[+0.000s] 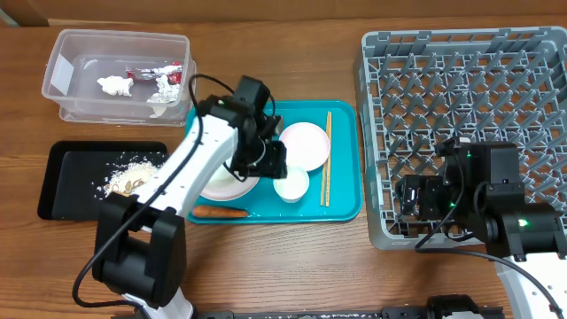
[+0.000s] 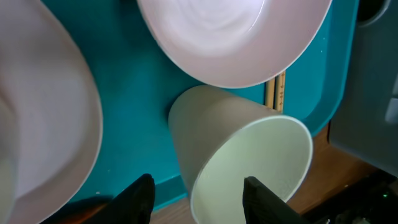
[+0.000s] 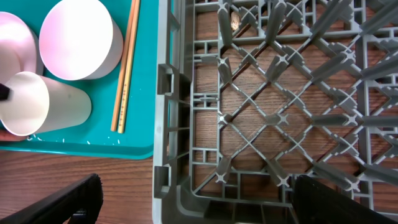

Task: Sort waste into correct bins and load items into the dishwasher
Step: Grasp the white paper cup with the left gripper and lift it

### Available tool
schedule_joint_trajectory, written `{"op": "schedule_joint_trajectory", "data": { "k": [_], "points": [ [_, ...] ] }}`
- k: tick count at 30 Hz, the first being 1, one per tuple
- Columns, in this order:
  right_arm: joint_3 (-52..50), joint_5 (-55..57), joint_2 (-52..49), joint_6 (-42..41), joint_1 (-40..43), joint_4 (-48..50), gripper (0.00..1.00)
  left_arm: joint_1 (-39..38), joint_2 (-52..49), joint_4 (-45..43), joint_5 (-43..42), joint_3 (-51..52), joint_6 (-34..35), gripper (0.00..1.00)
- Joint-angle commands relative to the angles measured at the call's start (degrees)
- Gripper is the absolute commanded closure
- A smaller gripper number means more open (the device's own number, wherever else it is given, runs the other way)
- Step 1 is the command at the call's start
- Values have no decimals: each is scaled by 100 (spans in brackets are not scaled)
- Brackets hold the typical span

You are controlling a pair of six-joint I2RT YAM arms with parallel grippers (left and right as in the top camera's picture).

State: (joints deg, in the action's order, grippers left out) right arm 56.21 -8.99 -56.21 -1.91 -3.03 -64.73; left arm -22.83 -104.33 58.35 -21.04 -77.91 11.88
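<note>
Nearest to me, the right gripper (image 3: 196, 185) hangs over the near left corner of the grey dish rack (image 1: 461, 97). Its jaws are spread fully wide and hold nothing. Only the tips of its fingers show, at the bottom edge of its own wrist view.

The left gripper (image 2: 198, 188) is down over the teal tray (image 1: 345, 190), at the small white cup (image 1: 291, 184). The jaws stand partly apart. One finger (image 2: 138, 200) is clear of the cup wall, with teal showing between them. The other finger lies in front of the cup's mouth, and I cannot tell if it touches the rim.

The orange carrot (image 1: 220, 212) lies at the near edge of the tray, and whether it is on the rim or inside is hard to make out. The arm hides most of the plate (image 1: 232, 188), so only its near part shows. Just beyond the cup sits a white bowl (image 1: 304, 144). The chopsticks (image 1: 326, 158) lie together beside it, toward the rack.

To the left of the tray, the black tray (image 1: 71, 173) holds the rice scraps (image 1: 131, 175), partly covered by the arm. Farthest away, the clear tub (image 1: 71, 53) holds the red wrapper (image 1: 159, 69) and the tissue (image 1: 115, 86).
</note>
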Motion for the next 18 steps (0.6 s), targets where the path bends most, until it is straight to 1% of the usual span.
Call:
{"op": "schedule_joint_trajectory", "data": {
  "k": [1,2,3,4,5,9,12,14,15,17,18],
  "points": [
    [162,-7,20,-31,-13,11,0,-170,83,-197,-72,317,-22,52],
    [162,-7,20,-31,-13,11,0,-210,83,-251,-22,391,-15,55],
    [162,-9,20,-31,-13,11,0,-240,83,-278,81,446,22,69],
    [162,-9,20,-31,-13,11,0,-249,83,-273,160,461,24,91],
    [162,-9,20,-31,-13,11,0,-249,85,-273,192,461,52,96],
    [162,-7,20,-26,-13,-2,0,-131,96,-179,190,258,63,96],
    [164,133,20,295,-13,-103,0,92,96,146,-216,-162,46,96],
    [168,575,20,227,-11,-4,0,308,96,417,-791,-511,-105,96],
    [168,863,20,63,-11,114,0,435,96,514,-1163,-671,-225,96],
    [168,1394,20,-297,-11,466,0,695,96,540,-2065,-907,-417,96],
    [168,1545,17,-439,-11,754,0,839,96,413,-2618,-973,-442,96]
  ]
}}
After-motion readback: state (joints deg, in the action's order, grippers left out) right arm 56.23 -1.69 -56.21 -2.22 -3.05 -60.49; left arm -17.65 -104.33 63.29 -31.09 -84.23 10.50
